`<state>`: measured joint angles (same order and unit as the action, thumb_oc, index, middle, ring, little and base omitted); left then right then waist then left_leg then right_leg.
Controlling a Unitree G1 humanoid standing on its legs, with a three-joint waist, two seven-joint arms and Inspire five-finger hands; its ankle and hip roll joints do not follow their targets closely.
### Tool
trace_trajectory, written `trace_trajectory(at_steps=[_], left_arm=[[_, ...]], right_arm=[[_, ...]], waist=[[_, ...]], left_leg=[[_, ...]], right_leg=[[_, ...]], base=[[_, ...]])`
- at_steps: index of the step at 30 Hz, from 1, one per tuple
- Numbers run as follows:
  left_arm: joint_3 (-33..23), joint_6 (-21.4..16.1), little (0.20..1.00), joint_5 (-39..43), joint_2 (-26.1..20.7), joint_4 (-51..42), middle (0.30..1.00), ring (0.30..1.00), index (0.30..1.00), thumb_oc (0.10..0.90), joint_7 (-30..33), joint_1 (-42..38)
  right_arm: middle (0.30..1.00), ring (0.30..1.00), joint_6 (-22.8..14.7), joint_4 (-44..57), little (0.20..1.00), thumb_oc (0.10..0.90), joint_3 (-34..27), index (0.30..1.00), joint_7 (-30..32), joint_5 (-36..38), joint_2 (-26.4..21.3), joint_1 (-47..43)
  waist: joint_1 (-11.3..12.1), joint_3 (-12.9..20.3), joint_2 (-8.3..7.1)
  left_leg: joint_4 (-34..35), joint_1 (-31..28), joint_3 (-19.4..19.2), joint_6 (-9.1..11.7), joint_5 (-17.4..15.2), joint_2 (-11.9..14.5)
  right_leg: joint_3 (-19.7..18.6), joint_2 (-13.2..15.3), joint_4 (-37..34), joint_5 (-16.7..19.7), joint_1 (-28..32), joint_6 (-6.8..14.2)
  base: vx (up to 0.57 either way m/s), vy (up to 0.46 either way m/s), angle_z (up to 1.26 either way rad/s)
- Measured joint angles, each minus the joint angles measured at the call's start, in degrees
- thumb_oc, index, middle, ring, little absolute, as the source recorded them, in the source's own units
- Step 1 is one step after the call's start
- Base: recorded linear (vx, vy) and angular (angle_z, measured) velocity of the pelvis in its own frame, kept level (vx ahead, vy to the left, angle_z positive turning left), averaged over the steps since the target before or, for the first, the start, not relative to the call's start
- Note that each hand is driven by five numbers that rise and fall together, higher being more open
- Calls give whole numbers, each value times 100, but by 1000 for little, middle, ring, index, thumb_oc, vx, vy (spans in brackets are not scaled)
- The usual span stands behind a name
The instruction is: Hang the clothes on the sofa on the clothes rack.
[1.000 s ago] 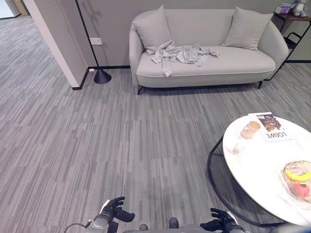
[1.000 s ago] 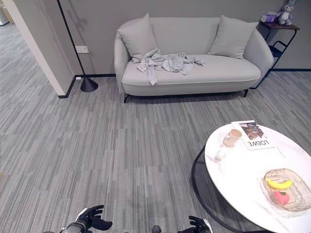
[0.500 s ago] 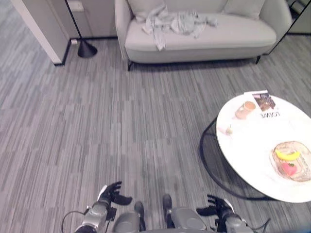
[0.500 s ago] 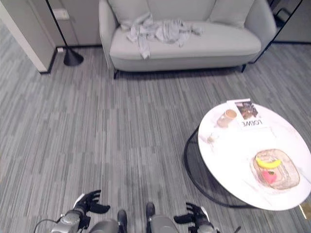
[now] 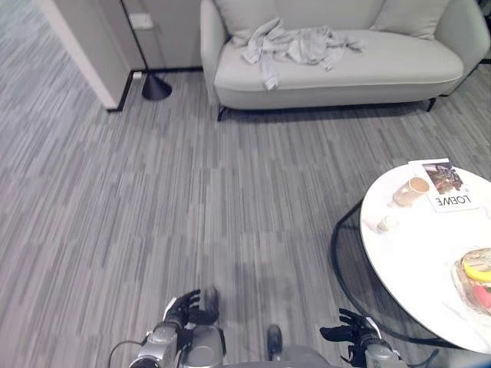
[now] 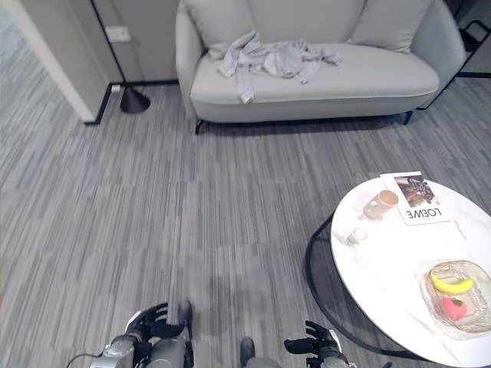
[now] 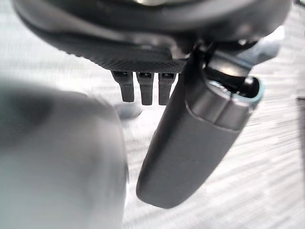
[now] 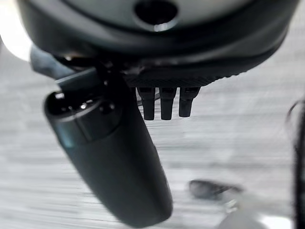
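The crumpled pale-grey garment (image 5: pixel 295 46) lies on the seat of the light-grey two-seat sofa (image 5: pixel 383 80), toward its left cushion end, its long axis running along the seat. Both hands hang low, well apart from the sofa: the left hand (image 5: pixel 184 308) and right hand (image 5: pixel 349 334), fingers relaxed and empty. The left seems marginally nearer.

Picture edges crop the sofa (image 5: pixel 337 69) and round table (image 5: pixel 418 261).
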<state>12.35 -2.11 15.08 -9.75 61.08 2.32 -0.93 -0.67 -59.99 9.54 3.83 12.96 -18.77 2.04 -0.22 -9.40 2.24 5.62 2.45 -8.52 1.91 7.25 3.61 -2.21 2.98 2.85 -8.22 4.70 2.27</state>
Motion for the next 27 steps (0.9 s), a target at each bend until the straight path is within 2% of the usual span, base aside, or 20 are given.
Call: trace_trajectory(at_steps=[2, 3, 4, 5, 7, 8, 9, 10, 11, 12, 14, 15, 16, 17, 18, 20, 22, 23, 26, 27], left_arm=[[-29, -25, 900, -6, -90, -169, 900, 900, 900, 800, 51, -14], [-97, -40, 900, -7, -151, -205, 900, 900, 900, 800, 56, -13], [-88, -20, 900, -14, -195, -54, 900, 900, 900, 800, 82, -8], [-85, -13, 900, -18, -173, 28, 900, 900, 900, 800, 89, 17], [-103, -32, 900, -20, -217, -19, 900, 900, 900, 800, 116, -63], [-193, -21, 900, -21, -217, -15, 900, 900, 900, 800, 174, -167], [-295, -41, 900, -31, -298, 152, 900, 900, 900, 800, 211, -197], [-370, -39, 900, -71, -302, 270, 900, 900, 900, 800, 230, -165], [-388, -36, 900, -181, -326, 351, 900, 900, 900, 800, 231, -155], [-312, -39, 900, -250, -170, 330, 900, 900, 900, 800, 198, -180], [-321, -60, 900, -250, -84, 289, 900, 900, 900, 800, 141, -185], [-385, -127, 900, -228, 129, 225, 900, 900, 900, 800, 91, -140], [-388, -133, 900, -226, 189, 205, 900, 900, 900, 800, 74, -130], [-346, -149, 900, -188, 221, 45, 900, 900, 900, 800, 44, 39], [-106, -208, 900, -163, 197, 15, 900, 900, 900, 800, 68, -80], [-214, -194, 900, -161, 14, -163, 900, 900, 900, 800, -2, -174], [-219, -193, 900, -160, -163, -171, 900, 900, 900, 800, 33, -206], [-272, -177, 900, -119, -182, -234, 900, 900, 900, 800, 32, -210], [-311, -171, 900, -105, -167, -331, 900, 900, 900, 800, 8, -117], [-315, -171, 900, -164, -169, -304, 900, 900, 900, 800, 1, -124]], right_arm=[[900, 900, 65, 31, 900, 800, 52, 900, -70, 99, 160, 110], [900, 900, 66, 96, 900, 800, 39, 900, -85, 158, 197, 106], [900, 900, 39, 122, 900, 800, -192, 900, -56, 163, 280, 171], [900, 900, 63, 68, 900, 800, -228, 900, -21, 161, 267, 212], [900, 900, 102, 26, 900, 800, -218, 900, 41, 159, 265, 238], [900, 900, 151, 0, 900, 800, -286, 900, 52, 54, 250, 113], [900, 900, 166, -68, 900, 800, -195, 900, 2, 86, 268, 57], [900, 900, 163, -103, 900, 800, -105, 900, -18, 85, 277, 57], [900, 900, 169, -101, 900, 800, -52, 900, -20, 82, 277, 56], [900, 900, 178, -116, 900, 800, -71, 900, -16, 79, 163, 58], [900, 900, 159, -116, 900, 800, -82, 900, -25, 81, 139, 61], [900, 900, 144, -175, 900, 800, -220, 900, -21, 85, 162, -36], [900, 900, 136, -132, 900, 800, -230, 900, -20, 87, 156, 14], [900, 900, 74, 104, 900, 800, -261, 900, -21, 87, 133, 188], [900, 900, -18, 314, 900, 800, -438, 900, -33, 85, 85, 243], [900, 900, -5, 285, 900, 800, -418, 900, -28, 90, 89, -130], [900, 900, -3, 210, 900, 800, -331, 900, -3, 90, 120, -344], [900, 900, -6, 173, 900, 800, -270, 900, 11, 90, 101, -363], [900, 900, 39, -107, 900, 800, 58, 900, 32, 81, 29, -410], [900, 900, 46, -250, 900, 800, 135, 900, 25, 74, 41, -442]], waist=[[13, -66, -115], [22, -157, -285], [-156, -180, -427], [-223, -122, -450], [-317, 30, -275], [-358, -102, -30], [-505, -209, -85], [-557, -222, -154], [-577, -245, -242], [-633, -289, -186], [-612, -291, -193], [-534, -352, -315], [-474, -331, -353], [-329, -161, -546], [-289, -189, -526], [-134, -345, -674], [-68, -450, -864], [-30, -479, -843], [16, -499, -588], [2, -478, -547]], left_leg=[[-34, -386, -87, -216, -355, -320], [-102, -594, -167, -386, -610, -533], [-75, -930, -175, -564, -823, -883], [-60, -1114, -135, -655, -954, -1005], [-50, -1230, -40, -580, -1048, -980], [-56, -1350, 145, -414, -1253, -736], [-91, -1659, 151, -73, -1464, -603], [-167, -1853, 154, 85, -1564, -551], [-245, -1983, 187, 190, -1632, -544], [-522, -2180, 336, 285, -1577, -347], [-770, -2198, 400, 366, -1441, -321], [-2172, -1903, 578, 824, -1055, -141], [-2803, -1644, 597, 873, -739, -86], [-4253, -868, 748, 979, 334, -101], [-5651, -29, 662, 760, 557, 32], [-5968, 611, 423, 476, -152, -116], [-5061, 1002, 216, 262, -628, -303], [-4301, 1156, 98, 222, -668, -315], [-375, 1222, 104, 170, -42, -503], [48, 1306, 207, 155, -9, -577]], right_leg=[[118, 217, 2556, -382, -977, 216], [43, 492, 4774, 123, -2021, 400], [69, 1025, 6198, 615, -2840, 375], [115, 1192, 6348, 611, -3206, 372], [351, 1171, 5440, 449, -3672, 156], [1209, 930, 2799, 330, -3403, 223], [1382, 420, 876, 588, -3083, 441], [1296, 167, 154, 813, -2873, 407], [1065, 27, -163, 833, -2666, 449], [786, -149, 207, 1308, -2503, 321], [815, -193, 246, 1413, -2332, 168], [992, -216, 134, 1405, -1679, -37], [1028, -227, -64, 1378, -1383, -107], [1064, -235, -405, 1454, -1003, -566], [1123, -315, -503, 1417, -904, -786], [825, -340, -600, 1311, -544, -983], [658, -311, -797, 1191, -129, -1051], [645, -355, -814, 1062, -20, -975], [615, -661, -810, 696, 573, -700], [569, -739, -808, 585, 706, -588]], base=[[524, 278, -30], [390, 162, -18], [240, 91, 3], [329, 19, 35], [708, -171, 44], [1158, -469, 58], [907, -441, 32], [748, -372, 34], [575, -356, 67], [632, -445, 79], [446, -393, 59], [398, -460, 44], [355, -412, 54], [477, -496, 38], [338, -259, 10], [370, -187, -33], [432, -84, -47], [287, -19, -48], [431, -26, -40], [532, -7, -46]])
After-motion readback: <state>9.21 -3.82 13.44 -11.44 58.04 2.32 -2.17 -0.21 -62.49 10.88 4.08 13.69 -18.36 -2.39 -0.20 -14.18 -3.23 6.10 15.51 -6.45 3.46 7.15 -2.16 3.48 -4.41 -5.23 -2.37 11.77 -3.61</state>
